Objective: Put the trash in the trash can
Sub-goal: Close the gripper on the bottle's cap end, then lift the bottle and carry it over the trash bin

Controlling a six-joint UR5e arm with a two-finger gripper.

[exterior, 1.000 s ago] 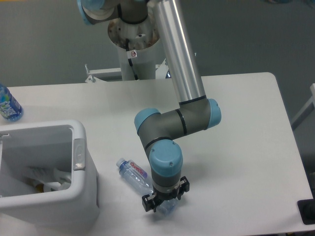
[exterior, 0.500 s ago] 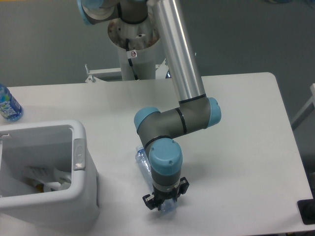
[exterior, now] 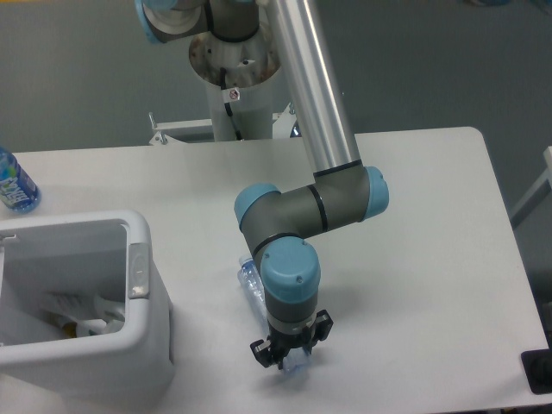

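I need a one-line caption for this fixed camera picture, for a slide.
Claw closed on a clear bottle, its end raised beside the white bin.

Even, cool overhead light, soft shadows, slightly grainy picture.

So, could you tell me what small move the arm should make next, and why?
Probably lift straight up a little. The end effector appears closed on the clear bottle, which seems tilted up off the table; it needs height to clear the rim of the trash can to its left.
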